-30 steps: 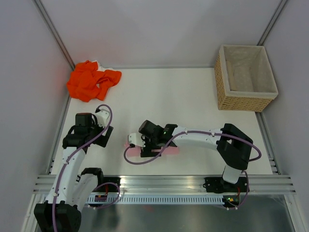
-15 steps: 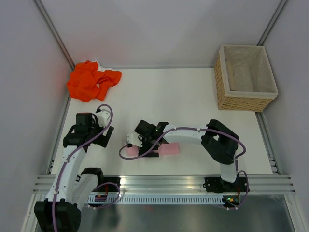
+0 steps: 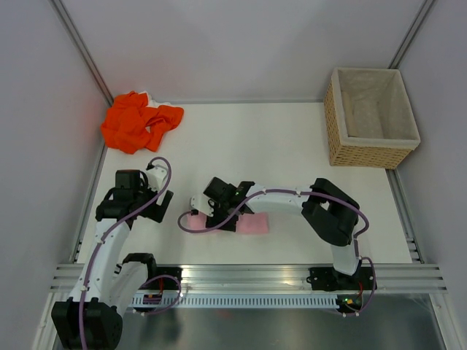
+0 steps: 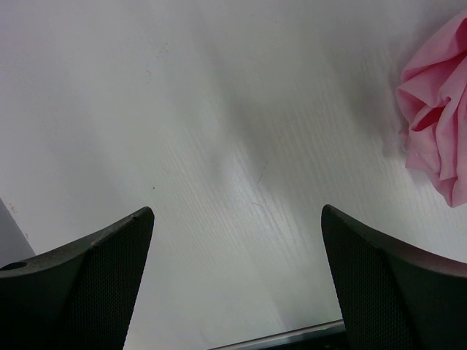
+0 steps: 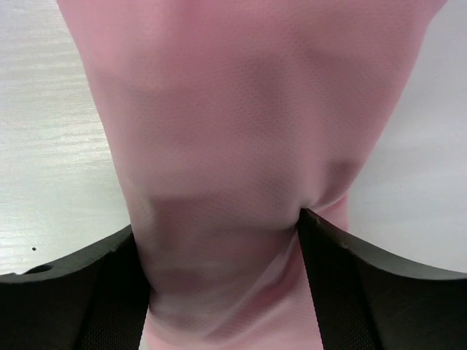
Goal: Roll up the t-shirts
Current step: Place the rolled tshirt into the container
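The pink t-shirt (image 3: 255,224) lies as a rolled bundle across the near middle of the table. My right gripper (image 3: 217,216) sits over its left part. In the right wrist view the roll (image 5: 241,109) fills the space between the two fingers of that gripper (image 5: 217,230), and both press into the cloth. The orange t-shirt (image 3: 139,120) is crumpled in the far left corner. My left gripper (image 3: 153,206) hovers open over bare table left of the roll. One end of the pink cloth (image 4: 438,124) shows at the upper right of its view, with nothing between the left gripper's (image 4: 237,211) fingers.
A wicker basket (image 3: 368,154) with pale lining stands at the far right. Grey walls close in the white table (image 3: 255,146) on the left, the back and the right. A metal rail (image 3: 248,277) runs along the near edge.
My right arm has reached further left and down onto the pink roll, and its fingers have closed in against the cloth. The left arm has barely moved.
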Robot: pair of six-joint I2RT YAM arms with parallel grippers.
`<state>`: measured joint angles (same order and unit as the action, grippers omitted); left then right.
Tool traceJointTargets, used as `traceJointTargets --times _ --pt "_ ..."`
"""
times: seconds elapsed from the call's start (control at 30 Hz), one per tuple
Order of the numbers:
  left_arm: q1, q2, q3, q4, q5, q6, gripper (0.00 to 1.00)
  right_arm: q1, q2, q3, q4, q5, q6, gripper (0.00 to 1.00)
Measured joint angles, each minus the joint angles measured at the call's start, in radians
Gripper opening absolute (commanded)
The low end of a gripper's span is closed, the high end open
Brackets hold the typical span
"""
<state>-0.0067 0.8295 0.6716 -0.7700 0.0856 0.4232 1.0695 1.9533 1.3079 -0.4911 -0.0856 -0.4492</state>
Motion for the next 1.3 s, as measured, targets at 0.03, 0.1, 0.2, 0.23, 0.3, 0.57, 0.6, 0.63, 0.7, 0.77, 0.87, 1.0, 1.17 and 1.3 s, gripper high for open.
traceJointTargets --times 0.03,0.1,0.2,0.23,0.3,0.57,0.6,0.63,0.7,0.77,0.87,1.0,1.17,1.3 --pt "0.000 0.001 0.000 0.000 0.001 0.000 1.00 -0.005 0.000 -0.003 0.008 -0.012 0.002 0.50" --pt "0.000 0.001 0.000 0.000 0.003 0.000 1.00 -0.012 -0.001 -0.010 0.030 -0.007 0.018 0.38" --pt "0.000 0.000 0.000 0.000 0.002 0.000 1.00 -0.029 -0.001 -0.011 0.047 -0.003 0.043 0.28" --pt "0.000 -0.003 0.000 -0.001 0.002 0.000 1.00 -0.032 -0.001 -0.011 0.050 -0.002 0.054 0.26" --pt "0.000 -0.013 0.000 -0.003 0.002 0.000 1.00 -0.034 -0.002 -0.014 0.058 0.005 0.077 0.17" --pt "0.000 -0.071 0.000 -0.008 -0.006 0.000 1.00 -0.040 -0.050 -0.086 0.111 0.072 0.161 0.00" --pt "0.000 -0.074 0.000 -0.011 -0.006 0.000 1.00 -0.045 -0.061 -0.100 0.111 0.085 0.169 0.00" --pt "0.000 -0.077 0.000 -0.013 -0.007 0.000 1.00 -0.051 -0.076 -0.118 0.114 0.096 0.179 0.00" --pt "0.000 -0.085 0.002 -0.019 -0.015 0.000 1.00 -0.067 -0.105 -0.152 0.113 0.117 0.195 0.00" --pt "0.000 -0.093 0.009 -0.033 -0.029 0.000 1.00 -0.089 -0.137 -0.190 0.113 0.132 0.212 0.00" --pt "0.000 -0.114 0.027 -0.061 -0.037 0.000 1.00 -0.124 -0.184 -0.237 0.119 0.137 0.238 0.00" --pt "0.000 -0.155 0.055 -0.090 -0.051 0.000 1.00 -0.166 -0.239 -0.273 0.134 0.140 0.273 0.00" --pt "0.000 -0.190 0.089 -0.138 -0.060 0.000 1.00 -0.200 -0.338 -0.300 0.140 0.144 0.310 0.00" --pt "0.000 -0.216 0.094 -0.165 -0.060 0.000 1.00 -0.219 -0.430 -0.311 0.142 0.144 0.336 0.00"
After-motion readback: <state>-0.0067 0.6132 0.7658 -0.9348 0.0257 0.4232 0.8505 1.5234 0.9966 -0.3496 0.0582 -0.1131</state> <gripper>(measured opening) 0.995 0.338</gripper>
